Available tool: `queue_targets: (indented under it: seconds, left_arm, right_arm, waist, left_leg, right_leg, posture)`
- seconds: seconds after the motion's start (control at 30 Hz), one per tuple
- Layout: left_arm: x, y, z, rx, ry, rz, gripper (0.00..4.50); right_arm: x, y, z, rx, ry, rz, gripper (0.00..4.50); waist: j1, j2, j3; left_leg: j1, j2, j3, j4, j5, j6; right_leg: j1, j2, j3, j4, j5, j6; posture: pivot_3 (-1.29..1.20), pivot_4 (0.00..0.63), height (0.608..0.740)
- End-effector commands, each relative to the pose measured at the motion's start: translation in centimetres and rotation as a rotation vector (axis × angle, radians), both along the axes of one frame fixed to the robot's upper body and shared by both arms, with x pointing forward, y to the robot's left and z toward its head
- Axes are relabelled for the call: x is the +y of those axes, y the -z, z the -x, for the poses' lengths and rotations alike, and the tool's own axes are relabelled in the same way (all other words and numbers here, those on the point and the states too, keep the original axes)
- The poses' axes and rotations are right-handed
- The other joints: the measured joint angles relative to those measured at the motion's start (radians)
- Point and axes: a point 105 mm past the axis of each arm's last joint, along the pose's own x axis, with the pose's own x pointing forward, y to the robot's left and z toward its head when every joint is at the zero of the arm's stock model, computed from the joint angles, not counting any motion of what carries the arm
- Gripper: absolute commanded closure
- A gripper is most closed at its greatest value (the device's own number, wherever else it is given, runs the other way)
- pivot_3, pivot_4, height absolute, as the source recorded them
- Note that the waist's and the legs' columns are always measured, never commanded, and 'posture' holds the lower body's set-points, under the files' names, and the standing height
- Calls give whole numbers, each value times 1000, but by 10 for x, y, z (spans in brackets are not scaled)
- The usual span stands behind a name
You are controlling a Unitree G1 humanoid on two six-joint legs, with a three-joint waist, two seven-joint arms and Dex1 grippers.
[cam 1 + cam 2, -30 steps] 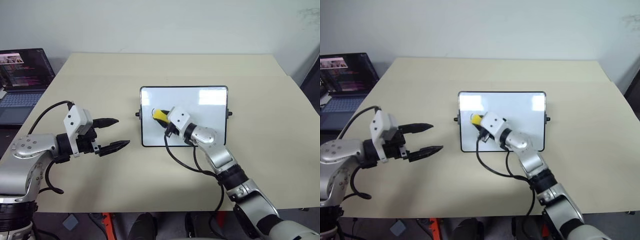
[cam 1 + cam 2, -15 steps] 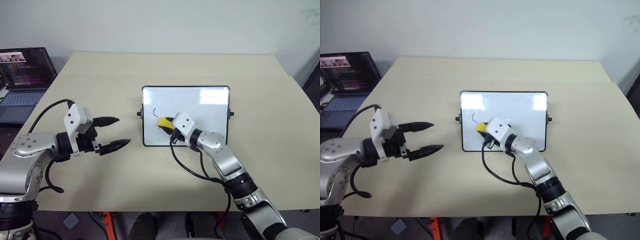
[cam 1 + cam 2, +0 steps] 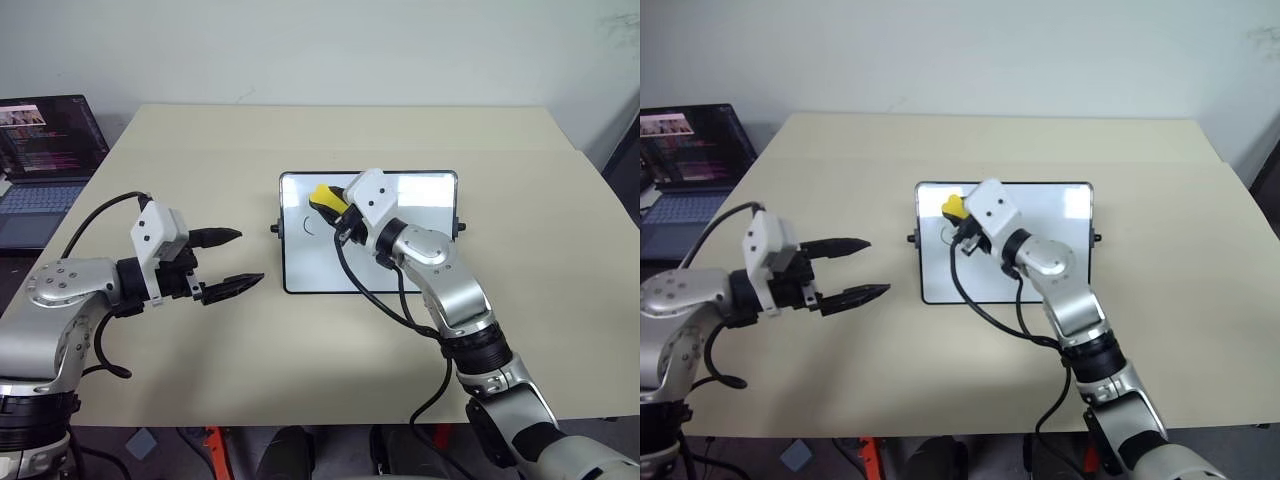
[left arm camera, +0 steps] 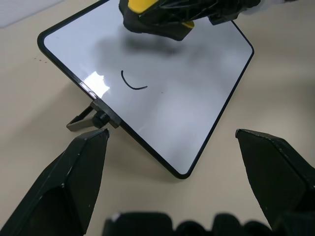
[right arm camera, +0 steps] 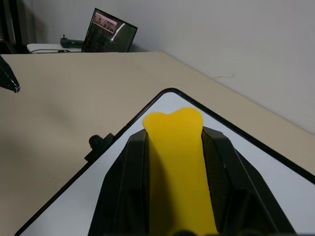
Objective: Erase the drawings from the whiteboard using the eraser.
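Eraser [image 3: 322, 195] clamped in right gripper [image 3: 333, 207], raised off whiteboard's [image 3: 420, 250] top-left corner, likely repositioning. 1 curved mark [image 4: 133, 82] left below it. Left gripper [image 3: 232, 262] open, idle beside board on table [image 3: 300, 360].

Whiteboard [image 3: 400, 255] is propped up at a tilt at table centre, black-framed, glossy. One curved black stroke [image 4: 133, 83] is left near its 9 o'clock edge. Yellow eraser [image 3: 322, 196] is held above the 11 o'clock corner, off the surface.
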Motion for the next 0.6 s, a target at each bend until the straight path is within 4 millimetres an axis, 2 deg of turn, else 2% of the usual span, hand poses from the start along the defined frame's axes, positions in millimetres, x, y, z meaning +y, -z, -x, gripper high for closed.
queue_targets:
  seconds: [0.03, 0.3, 0.6]
  left_arm:
    - [-1, -10, 0, -40, 14, -15, 0]
    - [-1, -8, 2, -37, 9, -18, 0]
    - [0, -14, -1, -48, 11, -21, 0]
  right_arm:
    - [4, -15, -5, -67, 0, -30, 3323]
    - [14, -2, -19, -75, -4, -16, 3323]
    - [28, 3, -26, -90, -21, -12, 3323]
  waist:
    - [0, 0, 0]
    - [-2, 0, 0]
    - [-6, 0, 0]
  left_leg:
    - [0, 0, 0, 0, 0, 0]
    - [0, 0, 1, 0, 0, 0]
    - [-1, 0, 1, 0, 0, 0]
  right_leg:
    - [0, 0, 0, 0, 0, 0]
    - [-1, 0, 0, 0, 0, 0]
    - [-1, 0, 1, 1, 0, 0]
  posture:
    - [0, 150, 740]
    - [0, 150, 740]
    - [0, 150, 740]
